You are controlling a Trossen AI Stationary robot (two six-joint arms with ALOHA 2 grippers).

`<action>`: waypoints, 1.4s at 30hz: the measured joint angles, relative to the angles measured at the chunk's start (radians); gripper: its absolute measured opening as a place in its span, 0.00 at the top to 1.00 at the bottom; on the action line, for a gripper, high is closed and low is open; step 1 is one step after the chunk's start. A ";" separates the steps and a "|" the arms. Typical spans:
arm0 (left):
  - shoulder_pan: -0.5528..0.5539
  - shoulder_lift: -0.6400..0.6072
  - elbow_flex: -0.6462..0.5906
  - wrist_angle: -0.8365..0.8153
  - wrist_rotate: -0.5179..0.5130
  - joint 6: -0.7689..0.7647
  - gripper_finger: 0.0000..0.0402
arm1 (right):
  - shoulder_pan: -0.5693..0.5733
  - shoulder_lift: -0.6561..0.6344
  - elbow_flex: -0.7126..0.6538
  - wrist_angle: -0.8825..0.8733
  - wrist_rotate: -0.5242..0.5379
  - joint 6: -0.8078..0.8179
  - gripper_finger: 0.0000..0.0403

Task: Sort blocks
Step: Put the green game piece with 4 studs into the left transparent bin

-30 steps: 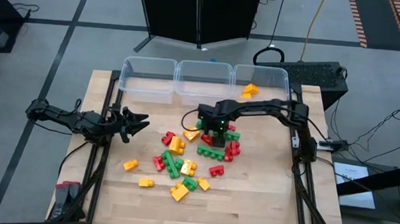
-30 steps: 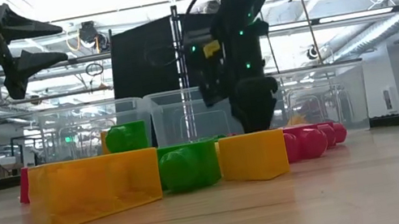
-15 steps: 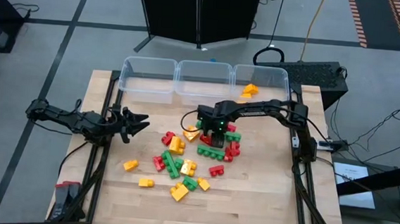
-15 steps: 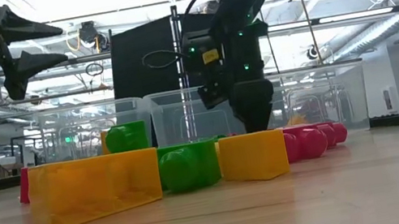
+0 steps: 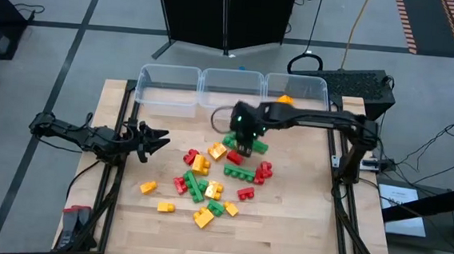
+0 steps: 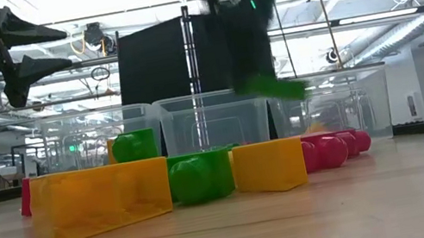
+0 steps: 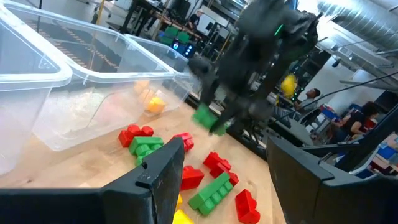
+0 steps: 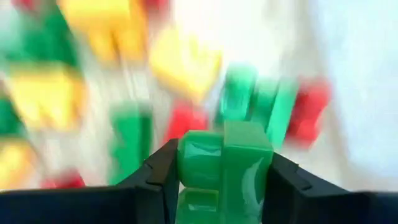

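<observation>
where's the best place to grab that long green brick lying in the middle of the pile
Probably across the two long sides of the long green brick, coming straight down from above. It lies flat, so its narrow width should fit between open fingers. Red bricks crowd its right end, so stay near the middle. The right gripper already holds a green block.

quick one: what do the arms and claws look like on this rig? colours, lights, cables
Both arms are dark, near-black, jointed links. The right claw has two flat dark fingers; green lights glow on its wrist, and a dark cable loops beside it. The left claw ends in pointed black fingers. White lettering runs along the right arm, too blurred to read.
</observation>
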 joint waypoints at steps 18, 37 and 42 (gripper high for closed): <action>0.000 0.000 0.000 -0.007 0.000 -0.001 0.48 | -0.095 0.362 0.690 0.706 -0.125 0.034 0.66; 0.000 0.001 0.000 -0.037 0.000 -0.001 0.48 | -0.215 0.665 0.815 0.818 -0.111 0.172 0.66; 0.000 0.001 0.000 -0.037 0.000 -0.001 0.48 | -0.218 0.694 0.814 0.817 -0.115 0.170 0.65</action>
